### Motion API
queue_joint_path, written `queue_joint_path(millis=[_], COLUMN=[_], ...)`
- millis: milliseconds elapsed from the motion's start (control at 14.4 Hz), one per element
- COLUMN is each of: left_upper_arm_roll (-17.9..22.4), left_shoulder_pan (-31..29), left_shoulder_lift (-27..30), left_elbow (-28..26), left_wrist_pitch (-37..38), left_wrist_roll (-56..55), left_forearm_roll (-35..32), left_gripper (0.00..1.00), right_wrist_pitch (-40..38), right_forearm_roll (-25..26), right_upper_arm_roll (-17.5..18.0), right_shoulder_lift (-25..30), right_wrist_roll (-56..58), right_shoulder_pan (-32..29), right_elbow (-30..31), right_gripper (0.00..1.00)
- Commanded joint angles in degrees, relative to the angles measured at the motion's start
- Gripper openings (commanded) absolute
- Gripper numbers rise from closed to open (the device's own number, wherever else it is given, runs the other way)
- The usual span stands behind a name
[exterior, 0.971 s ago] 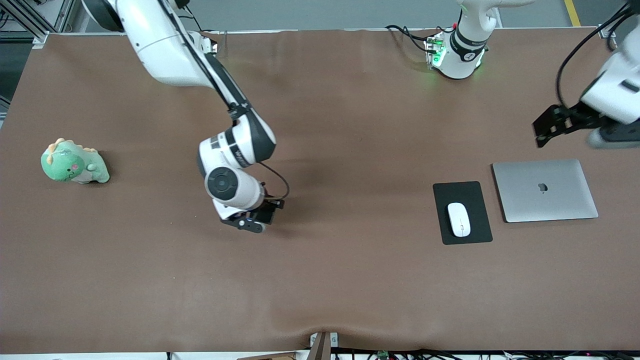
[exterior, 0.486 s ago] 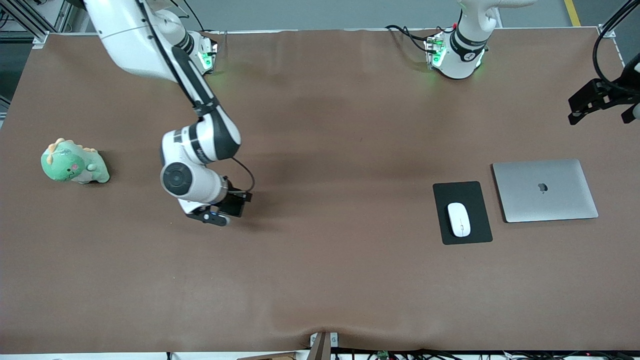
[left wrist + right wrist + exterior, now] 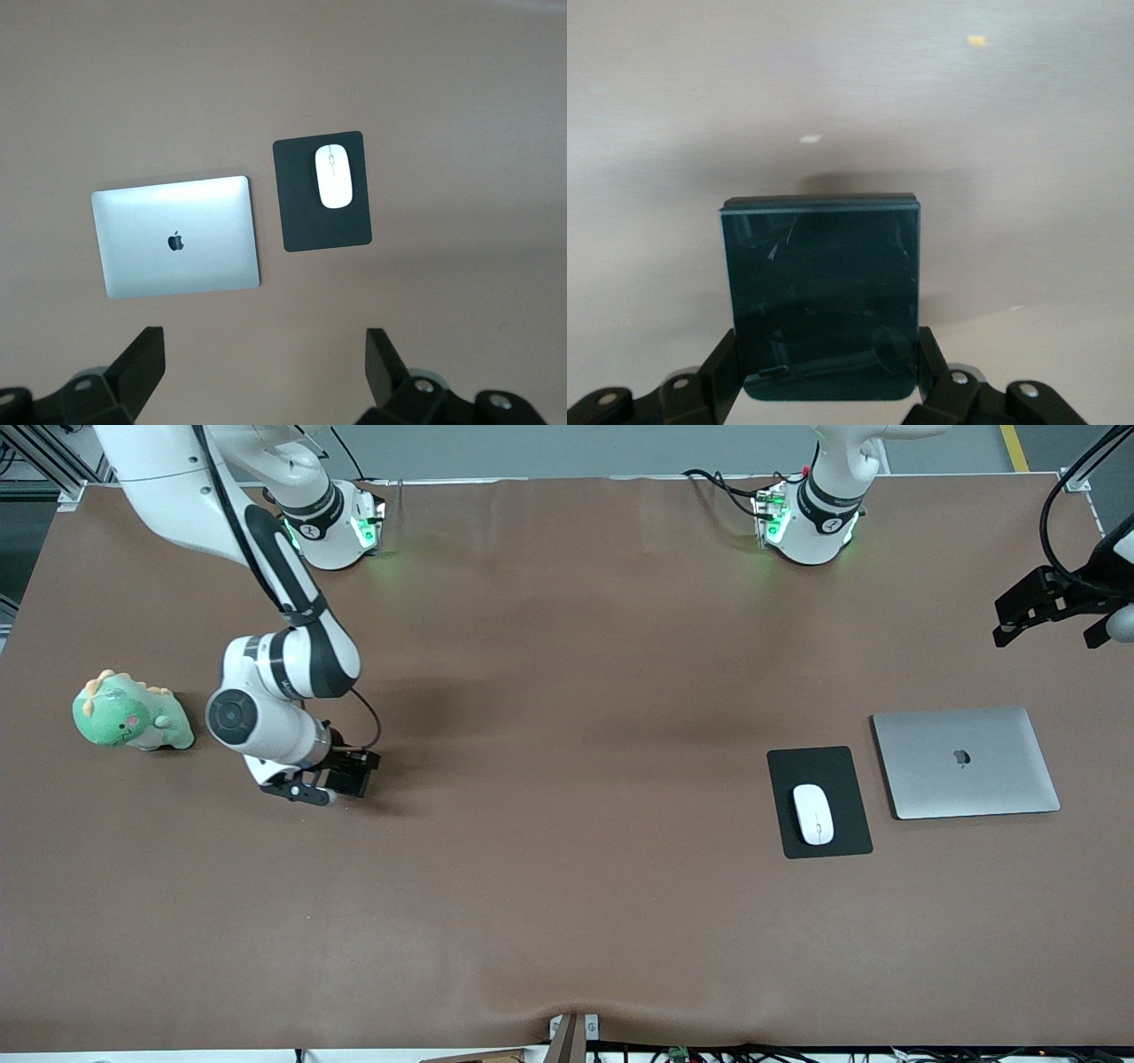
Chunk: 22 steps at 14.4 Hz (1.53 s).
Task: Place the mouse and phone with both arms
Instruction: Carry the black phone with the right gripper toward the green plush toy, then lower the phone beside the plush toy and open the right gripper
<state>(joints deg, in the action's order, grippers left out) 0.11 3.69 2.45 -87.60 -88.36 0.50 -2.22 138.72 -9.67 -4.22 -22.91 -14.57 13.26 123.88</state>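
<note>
The white mouse [image 3: 812,813] lies on a black mouse pad [image 3: 819,802] beside a closed silver laptop [image 3: 965,762]; the left wrist view also shows the mouse [image 3: 334,175]. My right gripper [image 3: 341,777] is shut on the black phone [image 3: 824,297] and holds it just above the brown table, toward the right arm's end. In the front view the phone is mostly hidden by the hand. My left gripper [image 3: 1045,609] is open and empty, raised high over the table's edge at the left arm's end; its fingertips [image 3: 142,365] show wide apart.
A green plush dinosaur [image 3: 130,713] sits near the right arm's end, close to the right wrist. The laptop [image 3: 175,235] and mouse pad [image 3: 322,190] lie side by side below the left gripper. The brown table cover [image 3: 567,886] lies flat at the near edge.
My right arm has carried the phone toward the right arm's end, closer to the plush dinosaur. My left gripper drew back toward the table's edge, then held about still.
</note>
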Motion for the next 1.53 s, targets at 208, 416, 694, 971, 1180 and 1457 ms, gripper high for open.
queue_joint_path(millis=[208, 416, 694, 971, 1180, 1457], left_upper_arm_roll=[0.07, 0.07, 0.07, 0.07, 0.07, -0.02], left_shoulder_pan=[0.09, 0.44, 0.0, -0.27, 0.0, 0.26], left_shoulder_lift=[-0.42, -1.04, -0.95, -0.51, -0.6, -0.78], left_elbow=[1.29, 1.81, 1.81, 1.64, 1.73, 1.81], left_wrist_pitch=[1.53, 0.56, 0.56, 1.0, 1.09, 1.0], left_wrist_roll=[0.91, -0.14, -0.23, 0.03, -0.06, -0.15], left_forearm_roll=[1.08, 0.81, 1.25, 1.25, 1.25, 1.08], left_gripper=[1.0, 1.0, 1.0, 1.0, 1.0, 1.0], right_wrist_pitch=[2.61, 2.96, 4.53, 11.31, 11.31, 10.87], right_forearm_roll=[1.32, 2.46, 3.34, 3.52, 3.52, 3.52], right_upper_arm_roll=[0.45, -0.35, -0.44, -0.52, -0.44, -0.44], right_shoulder_lift=[7.08, 8.75, 9.37, 8.67, 8.32, 7.88], right_wrist_roll=[11.74, 17.01, 23.08, 25.81, 28.89, 28.8], right_shoulder_pan=[-9.64, -12.9, -18.17, -19.94, -22.4, -22.49], right_elbow=[9.27, 11.91, 14.72, 18.42, 18.24, 17.8], right_gripper=[0.0, 0.0, 0.0, 0.0, 0.0, 1.0])
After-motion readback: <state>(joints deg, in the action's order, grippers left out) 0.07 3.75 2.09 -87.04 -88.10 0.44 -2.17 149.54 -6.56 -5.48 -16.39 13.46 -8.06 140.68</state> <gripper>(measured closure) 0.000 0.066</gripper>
